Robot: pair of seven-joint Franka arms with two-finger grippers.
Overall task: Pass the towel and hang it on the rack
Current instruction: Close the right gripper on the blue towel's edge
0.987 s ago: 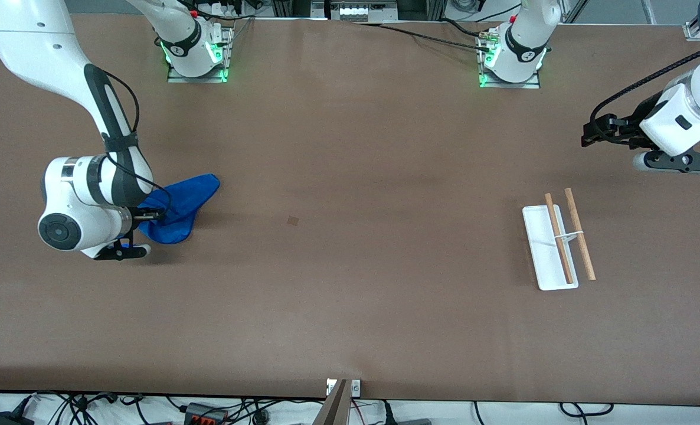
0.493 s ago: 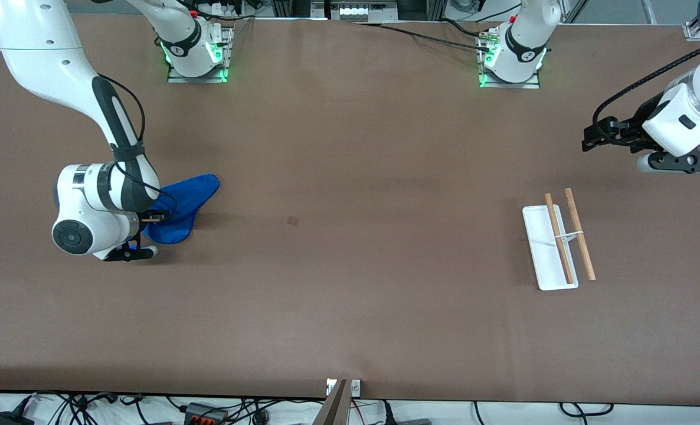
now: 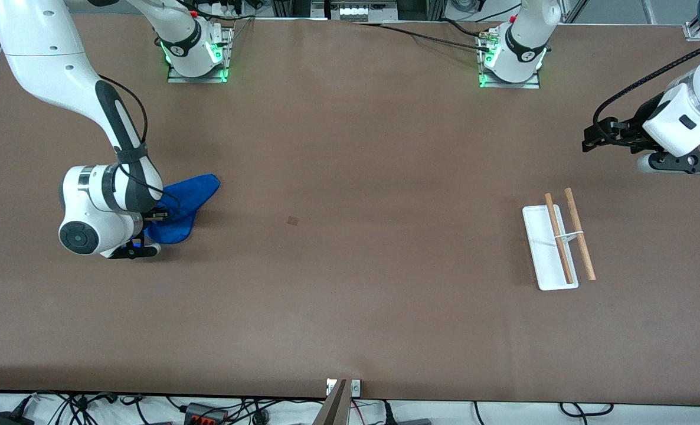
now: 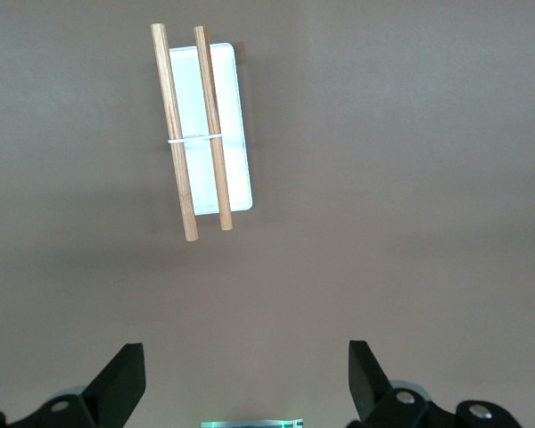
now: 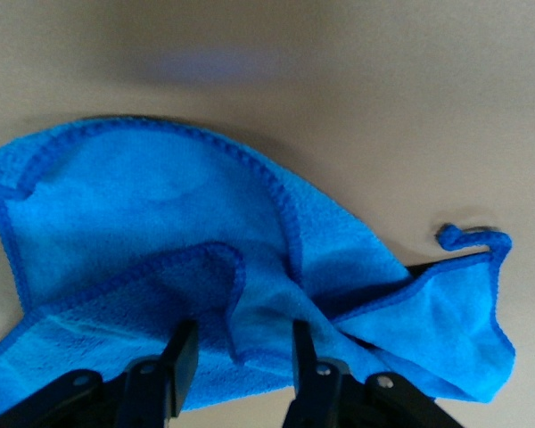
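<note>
Since a second earlier your right arm had swung its wrist a little toward the middle of the counter [image 3: 350, 283] and settled lower over the towel [image 3: 186, 206], while your left arm had barely shifted. Your right claw [image 5: 238, 357] was down on the blue towel, its two fingers [image 5: 182, 355] straddling a raised fold of cloth; the gap between them had narrowed, yet cloth still showed between the tips, so you could not tell whether the pinch was complete. That towel lay crumpled on the counter at the right arm's end, one corner stretched out toward the middle of the counter and the other part hidden under the wrist in the front view. Your left claw [image 4: 241, 383] hung released, fingers spread wide with nothing between them, in the air over bare counter at the left arm's end, and that arm waited. Your rack [image 3: 556, 243] stood on the counter at the left arm's end, well apart from the towel, with its white tray base flat and its two wooden rods [image 3: 579, 233] lying parallel above it on the thin white support; no cloth was on the rods.
</note>
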